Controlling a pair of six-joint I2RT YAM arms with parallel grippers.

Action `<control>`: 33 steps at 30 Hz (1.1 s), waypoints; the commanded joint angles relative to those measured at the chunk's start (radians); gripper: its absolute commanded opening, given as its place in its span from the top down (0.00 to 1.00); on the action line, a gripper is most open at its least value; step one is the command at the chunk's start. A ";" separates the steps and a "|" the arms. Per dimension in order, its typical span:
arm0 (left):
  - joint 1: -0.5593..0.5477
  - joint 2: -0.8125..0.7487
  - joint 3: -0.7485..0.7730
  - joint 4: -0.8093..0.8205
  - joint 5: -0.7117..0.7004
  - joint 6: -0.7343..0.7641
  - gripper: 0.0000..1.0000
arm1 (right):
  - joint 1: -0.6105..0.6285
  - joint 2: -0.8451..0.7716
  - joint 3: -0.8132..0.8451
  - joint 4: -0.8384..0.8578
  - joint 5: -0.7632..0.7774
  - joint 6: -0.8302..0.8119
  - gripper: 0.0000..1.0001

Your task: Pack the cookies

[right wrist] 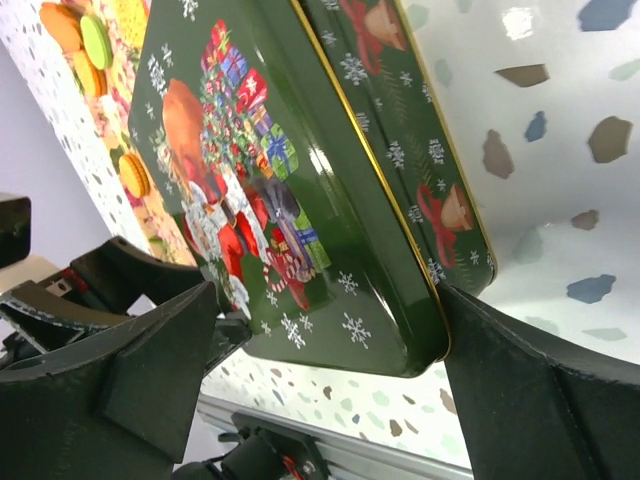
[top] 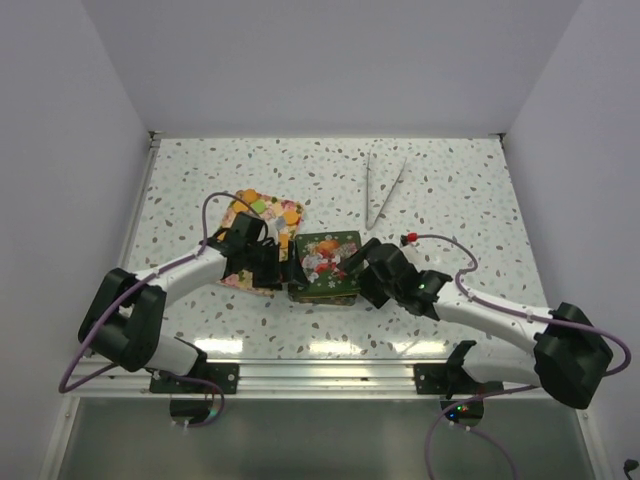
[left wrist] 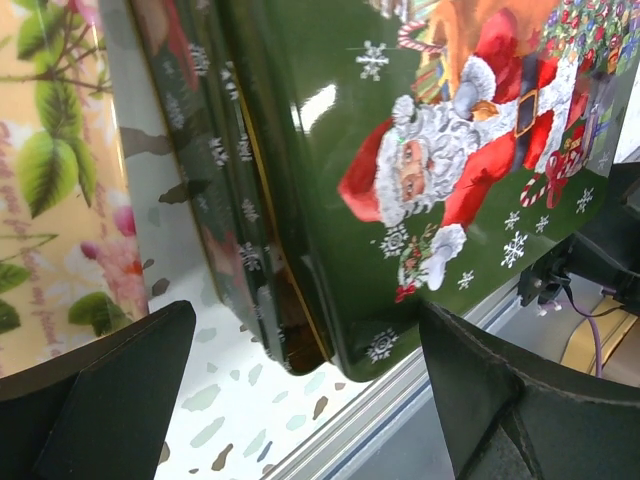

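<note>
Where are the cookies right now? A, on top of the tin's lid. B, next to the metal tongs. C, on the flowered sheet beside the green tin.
C: the cookies lie on the flowered sheet beside the green tin, well apart from the tongs.

Green tin (right wrist: 300, 200) with Santa and snowflakes; orange, green cookies (right wrist: 62, 27)

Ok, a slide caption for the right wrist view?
The right gripper, jaws open, straddles a corner of the green Santa tin on the speckled table; cookies lie beyond on a patterned sheet.
</note>
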 commanded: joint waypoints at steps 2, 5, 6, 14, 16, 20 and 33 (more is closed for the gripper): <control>0.003 0.007 0.001 0.078 0.048 0.032 0.00 | 0.004 0.037 0.099 -0.085 -0.017 -0.067 0.07; 0.003 0.004 0.004 0.091 0.060 0.027 0.00 | 0.006 0.070 0.127 -0.116 -0.038 -0.076 0.06; 0.003 0.007 0.007 0.091 0.060 0.027 0.00 | 0.006 0.077 0.134 -0.137 -0.049 -0.081 0.06; 0.003 0.017 0.008 0.092 0.065 0.049 0.00 | 0.026 0.220 0.286 -0.342 -0.092 -0.161 0.04; 0.003 0.022 0.008 0.086 0.061 0.058 0.00 | 0.030 0.228 0.315 -0.375 -0.086 -0.176 0.03; 0.003 0.025 0.008 0.077 0.054 0.069 0.00 | 0.029 0.234 0.337 -0.426 -0.066 -0.193 0.01; 0.003 0.037 0.017 0.063 0.051 0.087 0.00 | 0.024 0.229 0.375 -0.496 -0.017 -0.270 0.01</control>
